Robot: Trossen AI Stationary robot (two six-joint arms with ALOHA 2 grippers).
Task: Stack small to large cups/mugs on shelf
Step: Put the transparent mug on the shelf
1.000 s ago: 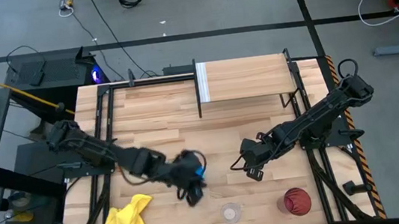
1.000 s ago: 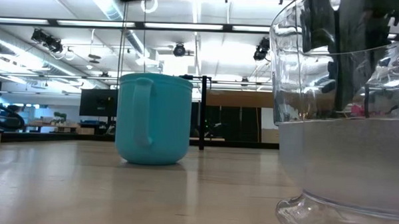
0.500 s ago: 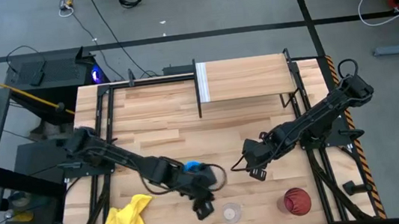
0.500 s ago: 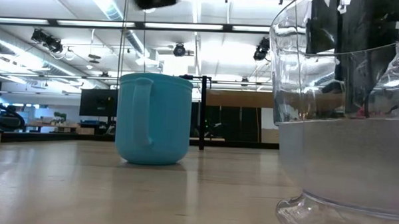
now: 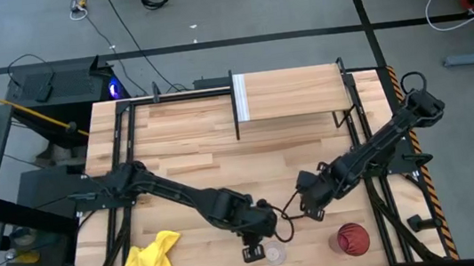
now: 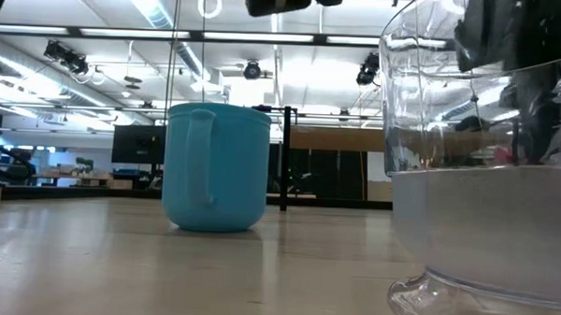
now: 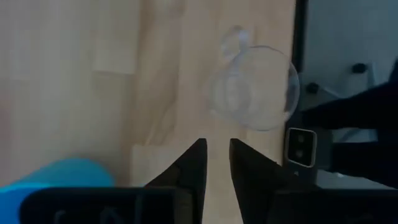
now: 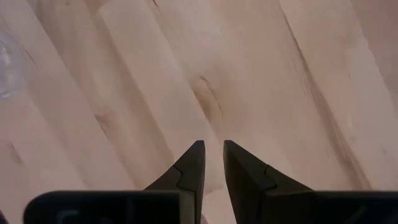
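In the high view a yellow cloth (image 5: 152, 255) lies at the lower left of the table (image 5: 185, 148), close to the front edge. To its right the left arm stretches across to the lower middle, its gripper (image 5: 256, 241) hanging just beside the clear cup (image 5: 275, 253), which stands nearly on the front edge. In the left wrist view the two dark fingers (image 7: 193, 165) stand close together with a narrow slit between them, clamped on nothing, and the clear cup (image 7: 254, 89) lies ahead of them near the table's edge. The blue mug (image 6: 215, 166) stands upright in the low view; from above the left arm covers it.

Right of centre the right gripper (image 5: 309, 198) hovers over bare planks, its fingers (image 8: 188, 167) also nearly together and empty. The red tumbler (image 5: 352, 238) stands at the lower right, near the front edge and apart from the clear cup.

The shelf (image 5: 291, 94) sits at the upper middle, along the back edge. Between it and the arms the planks lie open.

Counted: one cloth, one clear cup, one mug, one tumbler, one shelf, two arms.
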